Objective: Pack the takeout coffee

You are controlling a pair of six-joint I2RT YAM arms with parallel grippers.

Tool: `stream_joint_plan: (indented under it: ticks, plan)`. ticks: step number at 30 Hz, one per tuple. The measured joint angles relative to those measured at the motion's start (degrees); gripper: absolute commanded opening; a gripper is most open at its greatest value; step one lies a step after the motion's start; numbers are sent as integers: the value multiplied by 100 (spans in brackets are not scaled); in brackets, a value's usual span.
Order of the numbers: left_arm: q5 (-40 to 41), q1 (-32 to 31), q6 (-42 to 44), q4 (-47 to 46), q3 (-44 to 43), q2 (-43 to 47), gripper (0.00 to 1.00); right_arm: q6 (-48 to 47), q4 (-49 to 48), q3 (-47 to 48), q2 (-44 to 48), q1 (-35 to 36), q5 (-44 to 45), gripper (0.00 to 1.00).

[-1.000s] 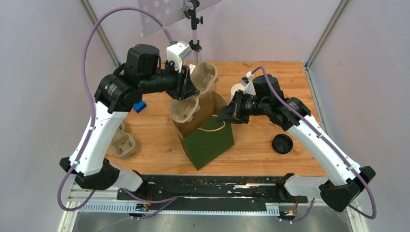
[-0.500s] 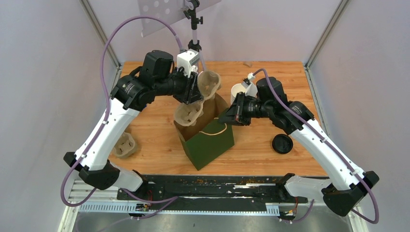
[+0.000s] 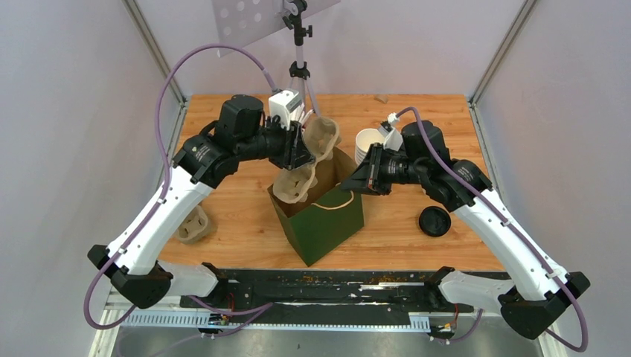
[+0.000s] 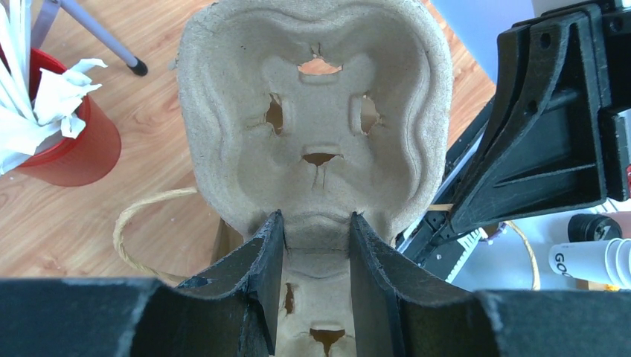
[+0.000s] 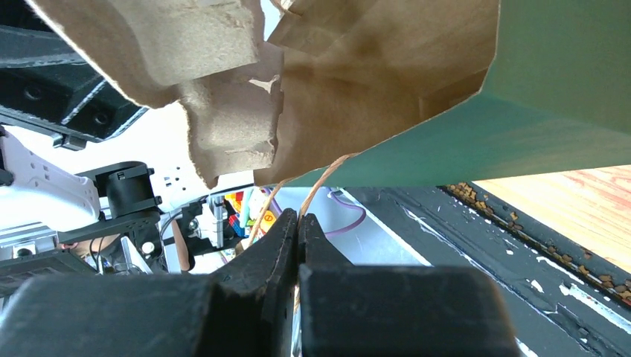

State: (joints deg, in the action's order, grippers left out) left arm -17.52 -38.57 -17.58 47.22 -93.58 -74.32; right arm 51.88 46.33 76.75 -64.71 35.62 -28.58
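Black lid (image 3: 434,222) lies flat on the table (image 3: 238,216), right of the green bag (image 3: 327,223) and just beside my right forearm, so the right arm is nearer. I can't single out its cup, only nested white cups (image 3: 366,141) behind my right gripper (image 3: 356,181). That gripper is pinched fully closed on the bag's twine handle (image 5: 327,172). Left gripper (image 4: 316,223) is part-open, clamped across the middle web of the pulp carrier (image 3: 296,182). Key relation: carrier hangs over the bag mouth, long axis steeply tilted, low end at the mouth's left rim, high end toward the back; can't tell if it's inside yet. Readable text: only "GO…" on the white cups in the left wrist view, rest cut off. None visible on bag or lid.
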Motion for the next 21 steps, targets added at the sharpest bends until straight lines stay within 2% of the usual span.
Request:
stream_joint_plan:
  ticks: [21]
  plan:
    - [46, -334, 9, -369, 894, 96, 28, -273, 151, 0, 98, -120, -2, 0]
